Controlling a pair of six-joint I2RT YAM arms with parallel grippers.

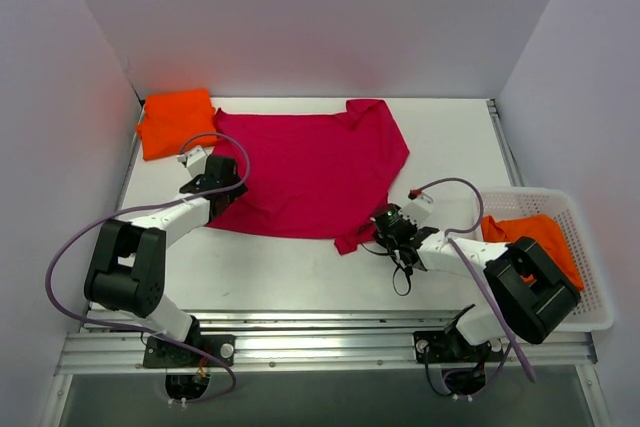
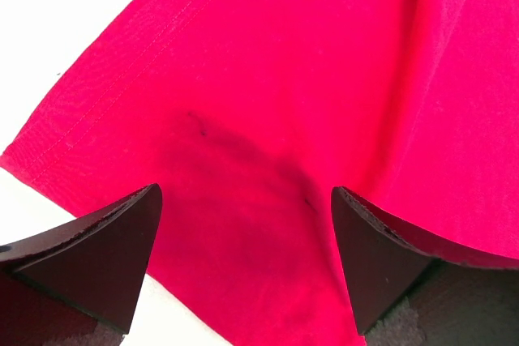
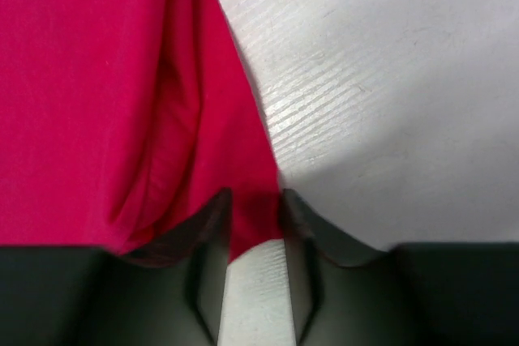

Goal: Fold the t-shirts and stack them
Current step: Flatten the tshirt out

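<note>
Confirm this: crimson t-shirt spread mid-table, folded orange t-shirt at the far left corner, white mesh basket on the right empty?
Not empty: the top external view shows the white mesh basket holding a crumpled orange t-shirt. The rest stands.

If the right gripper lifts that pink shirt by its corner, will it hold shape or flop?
Likely floppy: the crimson t-shirt lies flat with soft folds by the right gripper. Probably light, as the cloth looks thin. The rest would likely drag across the table.
</note>
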